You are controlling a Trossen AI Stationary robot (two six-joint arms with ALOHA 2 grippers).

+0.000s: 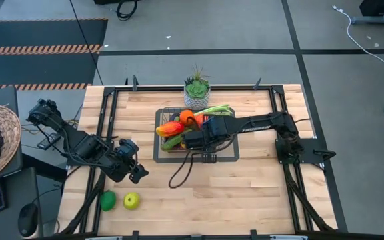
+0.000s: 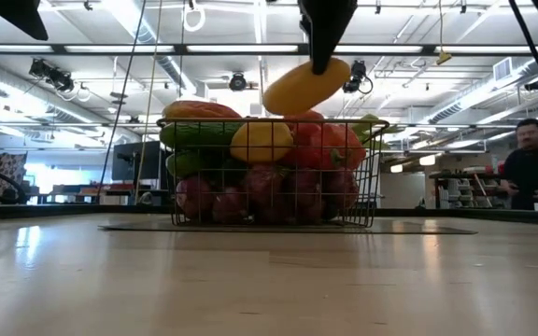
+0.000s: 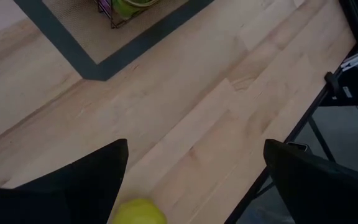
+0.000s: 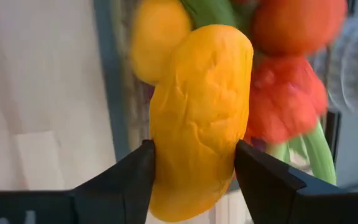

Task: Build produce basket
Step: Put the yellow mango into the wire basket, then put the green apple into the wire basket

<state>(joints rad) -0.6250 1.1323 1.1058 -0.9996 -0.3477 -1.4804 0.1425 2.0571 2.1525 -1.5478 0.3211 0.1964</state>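
clamped between my right gripper [image 4: 191, 177] is an orange-yellow, wrinkled oblong toy fruit [image 4: 197, 118], hanging just above the heaped dark wire basket [image 2: 271, 177] on its grey mat at mid-bench. it looks light and slightly squashy, so i judge a grip across its middle suits it. my left gripper [image 3: 194, 177], fingers spread and empty, hovers over the bench's near-left part beside a yellow-green apple [image 1: 131, 200] and a green fruit [image 1: 107, 200].

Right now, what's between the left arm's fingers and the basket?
Only bare wooden table, seen in the high view. The left gripper hovers open near the yellow fruit, apart from the basket.
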